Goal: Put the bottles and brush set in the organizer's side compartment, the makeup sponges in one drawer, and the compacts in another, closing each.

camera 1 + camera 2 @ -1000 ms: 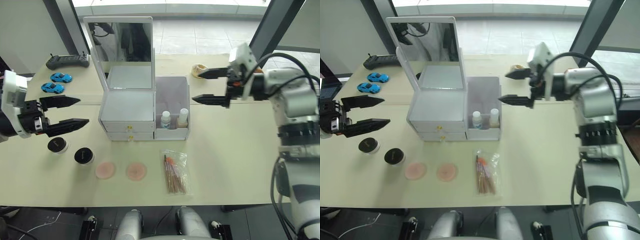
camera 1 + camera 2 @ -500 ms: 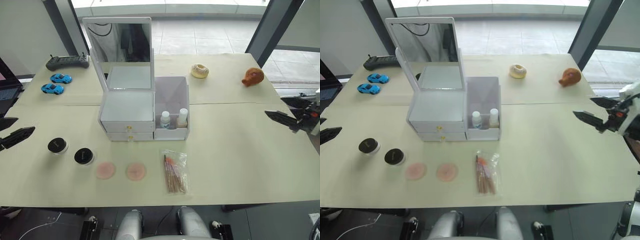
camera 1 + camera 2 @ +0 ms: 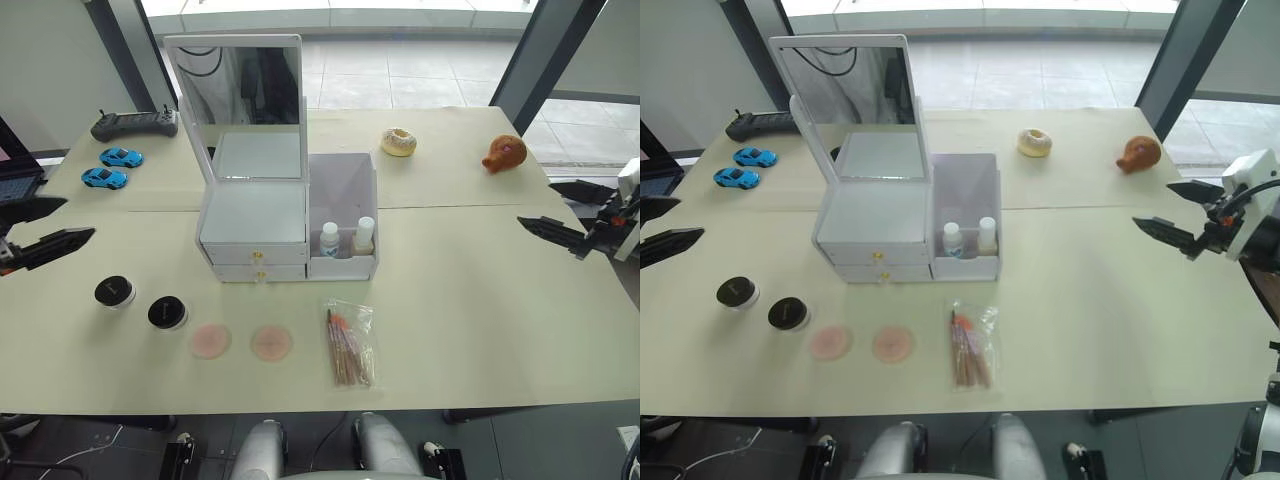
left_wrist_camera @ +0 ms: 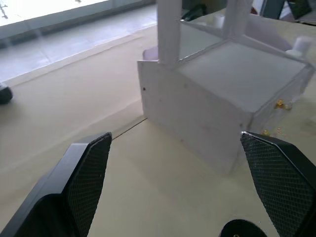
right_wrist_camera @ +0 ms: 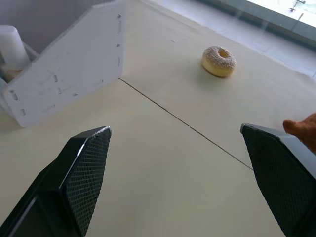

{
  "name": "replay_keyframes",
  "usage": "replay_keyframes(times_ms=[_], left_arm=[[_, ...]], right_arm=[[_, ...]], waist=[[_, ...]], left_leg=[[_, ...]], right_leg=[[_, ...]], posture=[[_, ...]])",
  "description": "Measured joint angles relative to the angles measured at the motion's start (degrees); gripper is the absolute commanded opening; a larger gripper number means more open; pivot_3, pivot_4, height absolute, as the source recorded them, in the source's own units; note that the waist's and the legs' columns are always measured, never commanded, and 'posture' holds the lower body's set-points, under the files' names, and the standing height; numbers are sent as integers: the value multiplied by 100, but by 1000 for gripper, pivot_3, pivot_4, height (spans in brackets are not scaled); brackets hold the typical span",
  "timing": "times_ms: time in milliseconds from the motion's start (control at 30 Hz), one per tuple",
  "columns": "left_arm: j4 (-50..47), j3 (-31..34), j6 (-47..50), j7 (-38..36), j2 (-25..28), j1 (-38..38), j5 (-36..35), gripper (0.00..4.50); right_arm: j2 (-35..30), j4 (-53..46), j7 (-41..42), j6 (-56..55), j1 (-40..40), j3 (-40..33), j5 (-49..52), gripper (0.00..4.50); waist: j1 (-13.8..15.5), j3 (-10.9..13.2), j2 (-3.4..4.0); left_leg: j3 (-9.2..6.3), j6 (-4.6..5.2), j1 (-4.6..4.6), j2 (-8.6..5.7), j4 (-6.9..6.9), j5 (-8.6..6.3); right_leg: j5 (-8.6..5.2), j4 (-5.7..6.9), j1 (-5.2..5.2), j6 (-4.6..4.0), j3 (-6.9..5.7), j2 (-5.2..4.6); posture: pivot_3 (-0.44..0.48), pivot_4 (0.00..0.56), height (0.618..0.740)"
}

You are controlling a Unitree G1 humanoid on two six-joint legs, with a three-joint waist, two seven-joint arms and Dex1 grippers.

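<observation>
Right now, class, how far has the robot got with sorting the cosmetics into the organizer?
Done: both bottles stand in the side compartment. In hand: nothing; the left end effector and right end effector are open at the table's edges. Left: the brush set, two makeup sponges and two compacts lie on the table, and both drawers look shut.

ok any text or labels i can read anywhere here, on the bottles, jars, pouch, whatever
No text can be read in these pictures.
Slim clear bottle with a bluish label in the translucent side bin: label too small to read.
Round black-lidded jars: a faint mark on each lid, too small to read.
Clear plastic pouch of brushes: no print can be made out.
Two blue toy cars and dark handheld controller: nothing legible.
</observation>
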Motion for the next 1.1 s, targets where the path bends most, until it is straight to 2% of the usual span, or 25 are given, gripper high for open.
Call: replay_keyframes(times_ms=[233,400,500,667,800,867,933,1000,1100], left_arm=[[-2221,-1126,1207,-343,-291,-337,-504,4500],[-3313,-1759,1798,-589,-317,-365,-756,4500],[-3947,-2186,1963,-515,-623,-570,-780,4500],[-4721,-2760,2363,-172,-982,-500,-882,4500],[-4936,-2904,2839,157,-1139,-467,-1022,4500],[-5002,-3055,3304,624,-1208,-384,-1010,4500],[-5025,-3119,4333,1354,-1363,-249,-1221,4106],[-5084,-3078,5181,1691,-1457,-159,-1708,3614],[-5206,-2913,6249,2426,-2042,-97,-2362,2755]], right_arm=[[46,-2362,-291,1462,230,292,851,4464],[-8,-3745,-596,2175,601,303,1378,4464],[-189,-4672,-875,2483,1075,222,1586,4464],[-302,-5404,-1110,2880,2329,-240,1754,4464],[-138,-5646,-1441,3043,2610,-702,2056,4464],[191,-5829,-1822,3121,2717,-811,2266,4464],[385,-5922,-2269,3421,2805,-772,2583,4500],[524,-5897,-2592,3705,2897,-761,3007,4500],[836,-5694,-3134,4138,2979,-615,3719,4500]], waist=[[15,0,-1],[20,0,-1],[55,-3,-6],[75,-8,-21],[26,-6,-23],[27,-5,-24],[30,-5,-23],[40,-2,-34],[79,-4,-34]], left_leg=[[-5,0,-12,0,5,0],[-6,0,-10,0,6,0],[-9,0,-14,-1,7,0],[-11,2,-17,-7,20,-1],[-14,5,5,1,8,-3],[-18,18,11,2,9,-11],[-21,19,15,-2,16,-12],[-31,19,13,-1,20,-12],[-36,20,13,-12,20,-12]], right_leg=[[-1,-8,-1,3,1,3],[-2,-7,0,5,1,5],[-5,-16,5,11,-1,7],[-6,-25,18,19,0,2],[-30,-29,53,60,2,13],[-38,-36,77,69,1,15],[-39,-35,70,71,0,9],[-38,-36,67,70,-8,9],[-31,-38,71,58,-10,-3]], posture=[[0,150,740],[0,150,740],[0,150,740],[0,150,740],[0,150,740],[0,150,740],[0,150,740],[0,150,740],[0,150,740]])
